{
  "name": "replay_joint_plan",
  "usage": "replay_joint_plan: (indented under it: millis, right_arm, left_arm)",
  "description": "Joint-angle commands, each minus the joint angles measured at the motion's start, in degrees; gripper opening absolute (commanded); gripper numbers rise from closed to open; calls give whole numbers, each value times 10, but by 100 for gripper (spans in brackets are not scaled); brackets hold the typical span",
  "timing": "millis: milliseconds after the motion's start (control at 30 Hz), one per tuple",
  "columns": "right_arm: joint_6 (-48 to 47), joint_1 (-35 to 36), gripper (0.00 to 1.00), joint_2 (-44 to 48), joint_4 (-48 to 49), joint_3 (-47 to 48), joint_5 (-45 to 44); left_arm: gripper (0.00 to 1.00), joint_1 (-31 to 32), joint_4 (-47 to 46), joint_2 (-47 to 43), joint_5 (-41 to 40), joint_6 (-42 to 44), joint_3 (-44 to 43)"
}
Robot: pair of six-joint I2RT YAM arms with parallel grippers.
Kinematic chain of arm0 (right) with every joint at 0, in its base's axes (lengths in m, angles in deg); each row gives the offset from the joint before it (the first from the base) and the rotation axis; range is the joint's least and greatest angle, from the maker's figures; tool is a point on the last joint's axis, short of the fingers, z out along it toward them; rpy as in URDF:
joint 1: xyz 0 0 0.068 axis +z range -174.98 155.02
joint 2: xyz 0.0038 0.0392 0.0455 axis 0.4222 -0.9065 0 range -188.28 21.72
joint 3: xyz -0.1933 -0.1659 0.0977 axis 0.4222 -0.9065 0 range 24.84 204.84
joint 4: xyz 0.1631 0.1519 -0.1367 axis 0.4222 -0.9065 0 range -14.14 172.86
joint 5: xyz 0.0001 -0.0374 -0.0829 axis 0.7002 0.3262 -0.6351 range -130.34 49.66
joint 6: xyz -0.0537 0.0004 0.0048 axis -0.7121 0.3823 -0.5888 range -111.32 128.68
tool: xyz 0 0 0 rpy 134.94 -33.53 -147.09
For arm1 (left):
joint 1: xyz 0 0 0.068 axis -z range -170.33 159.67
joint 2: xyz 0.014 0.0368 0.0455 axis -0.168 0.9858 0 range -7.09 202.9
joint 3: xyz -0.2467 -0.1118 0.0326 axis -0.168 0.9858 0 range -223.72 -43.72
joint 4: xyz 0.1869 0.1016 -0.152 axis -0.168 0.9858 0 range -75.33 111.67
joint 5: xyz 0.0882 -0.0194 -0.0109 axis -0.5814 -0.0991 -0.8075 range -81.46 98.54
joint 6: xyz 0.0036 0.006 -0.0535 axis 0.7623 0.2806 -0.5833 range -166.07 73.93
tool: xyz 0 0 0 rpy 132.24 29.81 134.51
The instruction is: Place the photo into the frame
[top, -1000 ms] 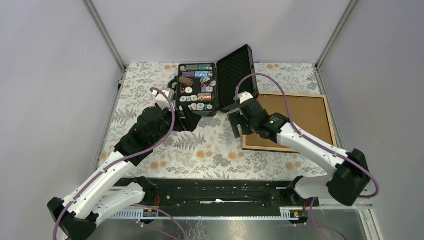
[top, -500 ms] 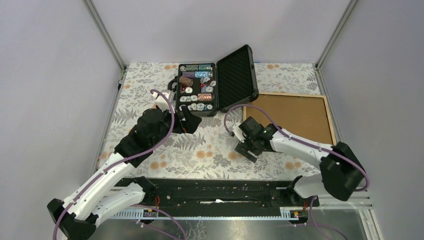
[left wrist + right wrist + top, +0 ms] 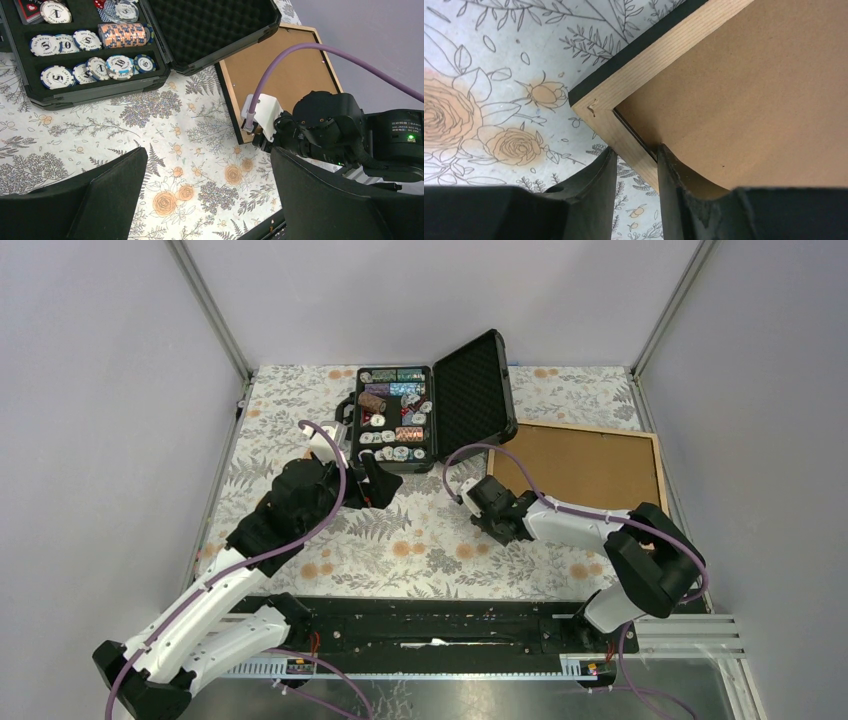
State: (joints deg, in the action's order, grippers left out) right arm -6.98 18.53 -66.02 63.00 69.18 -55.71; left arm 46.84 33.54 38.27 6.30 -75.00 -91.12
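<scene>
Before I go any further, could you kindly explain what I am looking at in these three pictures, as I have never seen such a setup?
These are two white robot arms bolted at the near edge of a table, each ending in a two-finger gripper. The wide picture comes from a fixed camera above and behind them; the other two come from cameras on the wrists. On the floral tablecloth sit an open black case of poker chips and, to its right, a picture frame lying face down, brown backing board up. The left gripper hangs open near the case, holding nothing. The right gripper is down at the frame's near left corner, its fingers pinching the light-wood rail. No photo shows in any view.
</scene>
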Motion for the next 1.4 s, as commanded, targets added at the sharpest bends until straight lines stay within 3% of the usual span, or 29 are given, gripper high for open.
replay_joint_plan:
  millis: [0,167,333,400,500,567,633,733,900,1133,1233,1367]
  right_arm:
    - [84,1,15,15,61,-13,-28]
    - [196,0,14,16,130,21,-67]
    - [348,0,10,-61,112,113,-129]
    - [397,0,33,-85,101,138,-160]
    - [428,0,83,-82,105,146,-172]
    - [406,0,95,-68,80,157,-150]
    - [385,0,99,-47,37,164,-135]
    - [364,-4,100,12,-16,131,-81]
    - [425,-15,99,48,-181,101,-110]
    - [455,-31,96,49,-179,41,-75]
    - [473,-43,85,31,-169,33,-108]
    - [496,-43,58,24,-115,20,-141]
  left_arm:
    - [99,-1,-11,-6,-7,-4,0]
    - [99,-1,-15,6,-2,-8,5]
    - [98,-1,-21,22,10,-21,5]
    - [99,-1,-21,24,11,-25,6]
    - [98,-1,-15,25,7,-30,6]
    - [98,-1,-11,28,6,-34,7]
    - [99,-1,-15,30,6,-38,10]
    - [98,-1,-22,43,9,-43,11]
    - [98,-1,-27,67,19,-50,-4]
    - [98,-1,-24,85,20,-70,-18]
    - [98,-1,-17,89,20,-77,-26]
    - [98,-1,-4,94,20,-93,-36]
